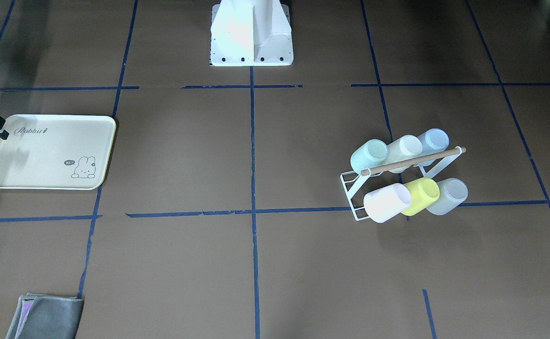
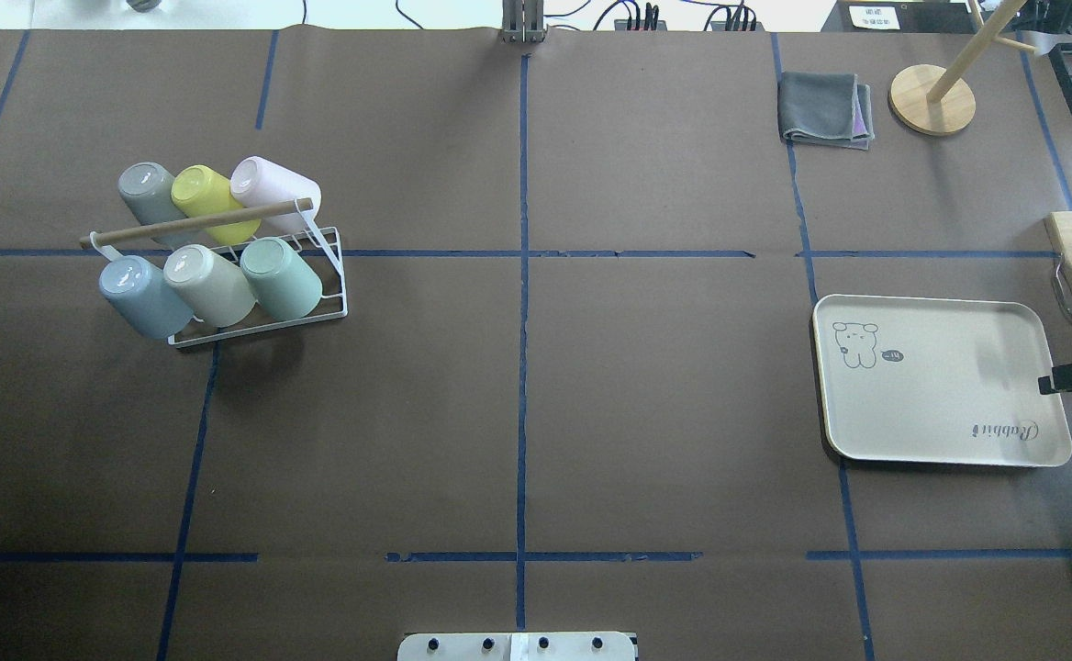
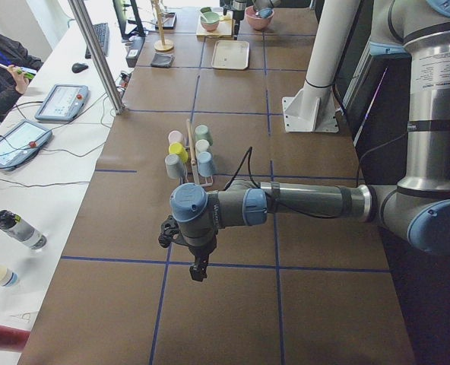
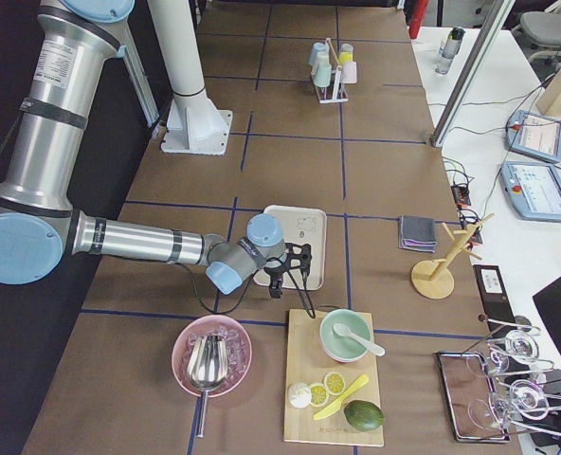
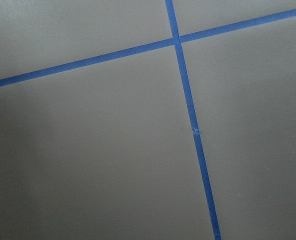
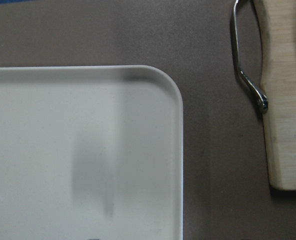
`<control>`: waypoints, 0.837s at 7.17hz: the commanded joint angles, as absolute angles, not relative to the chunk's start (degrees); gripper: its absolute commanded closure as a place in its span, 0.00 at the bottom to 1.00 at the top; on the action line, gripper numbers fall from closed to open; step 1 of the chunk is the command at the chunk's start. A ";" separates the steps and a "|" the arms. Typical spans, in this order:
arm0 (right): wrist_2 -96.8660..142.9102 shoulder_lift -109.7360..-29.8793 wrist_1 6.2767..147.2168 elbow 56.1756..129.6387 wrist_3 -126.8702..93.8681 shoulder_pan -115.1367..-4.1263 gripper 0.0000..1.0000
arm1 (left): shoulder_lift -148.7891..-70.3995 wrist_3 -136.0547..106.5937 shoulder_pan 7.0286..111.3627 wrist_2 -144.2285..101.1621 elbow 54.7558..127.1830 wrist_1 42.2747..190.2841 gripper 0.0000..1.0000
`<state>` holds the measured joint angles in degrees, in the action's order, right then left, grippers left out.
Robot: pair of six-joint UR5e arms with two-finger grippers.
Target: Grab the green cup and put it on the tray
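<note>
Mint-green plastic cup (image 2: 281, 275) on white wire rack (image 2: 261, 328): I'd slide it off along its tilt, clear of beige cup (image 2: 208, 285). Left pincer (image 3: 199, 268), right pincer (image 2: 1045, 384): both wide apart.

Opposed overhead and front views, steeply downward, tray (image 2: 931, 395) in both; wrist cameras close.

The left arm (image 3: 308, 201) stretches out level and low, its forearm straight and its wrist bent so that the left pincer (image 3: 199, 270) points straight down; its jaws stand wide open. The right arm (image 4: 138, 239) likewise reaches out level, with the right pincer (image 2: 1055, 382) hanging downward, its jaws wide open.
</note>
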<state>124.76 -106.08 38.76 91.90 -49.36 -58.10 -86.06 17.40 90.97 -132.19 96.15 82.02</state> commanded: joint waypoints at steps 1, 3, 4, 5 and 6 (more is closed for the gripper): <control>124.54 -104.68 38.58 89.92 -49.40 -57.57 0.23 | -86.13 17.40 90.97 -132.19 96.15 82.09 0.00; 124.63 -104.59 38.67 89.21 -49.57 -57.57 0.32 | -86.13 17.40 90.97 -132.19 96.15 82.09 0.00; 124.72 -104.59 38.67 88.86 -49.57 -57.57 0.41 | -86.13 17.40 90.97 -132.19 96.15 82.09 0.00; 124.72 -104.42 38.67 88.60 -49.57 -57.57 0.50 | -86.13 17.40 90.97 -132.27 96.15 82.09 0.00; 124.80 -103.46 38.58 87.64 -49.57 -57.57 0.51 | -86.13 17.40 90.97 -132.19 96.24 82.09 0.00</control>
